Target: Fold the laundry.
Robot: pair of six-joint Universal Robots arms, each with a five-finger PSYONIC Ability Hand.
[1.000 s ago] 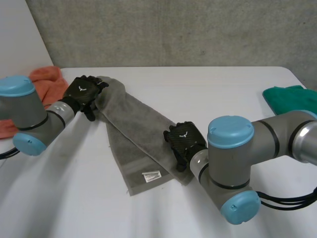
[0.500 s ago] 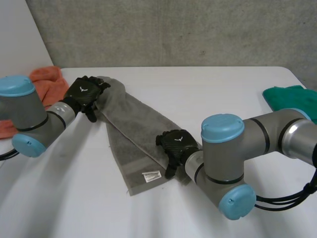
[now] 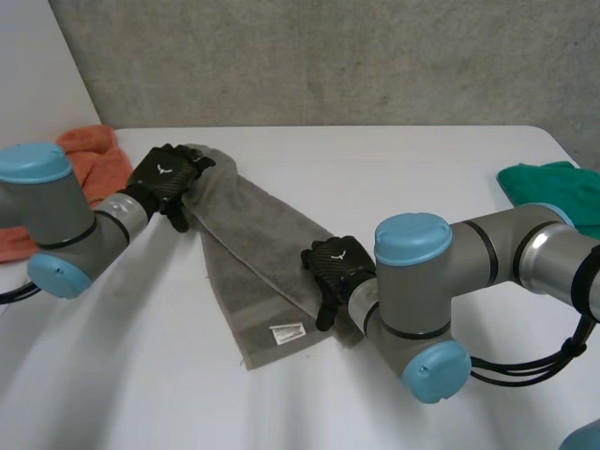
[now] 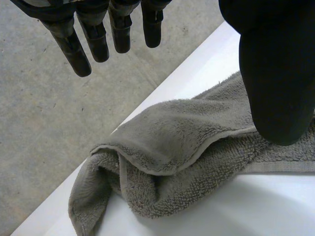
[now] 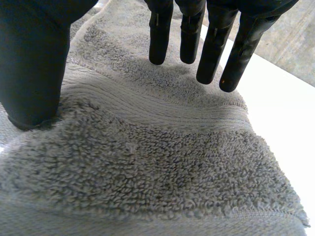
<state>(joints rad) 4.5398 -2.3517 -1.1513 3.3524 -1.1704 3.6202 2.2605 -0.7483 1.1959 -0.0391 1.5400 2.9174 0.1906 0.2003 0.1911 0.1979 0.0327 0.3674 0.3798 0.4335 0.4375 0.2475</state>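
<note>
While the towel [image 3: 253,248] lies diagonally on the desk [image 3: 422,178], doubled over lengthwise, the right hand sits on one end and the left hovers above the other. At the far end, bunched near the desk's far edge, is the left hand [image 3: 167,178]: fingers [image 4: 93,39] straight and spread, clear of the cloth, thumb [image 4: 275,78] tip held above the top layer. Wide, no grip. At the near end, on the towel's right edge, near the white label [image 3: 287,332], is the right hand [image 3: 336,270]: fingers [image 5: 211,49] straight over the pile, thumb [image 5: 34,64] pressing into it. Also wide, holding nothing. Orange cloth [image 3: 94,155] just beyond the left hand; green cloth [image 3: 548,183] at the desk's right edge, well apart.
</note>
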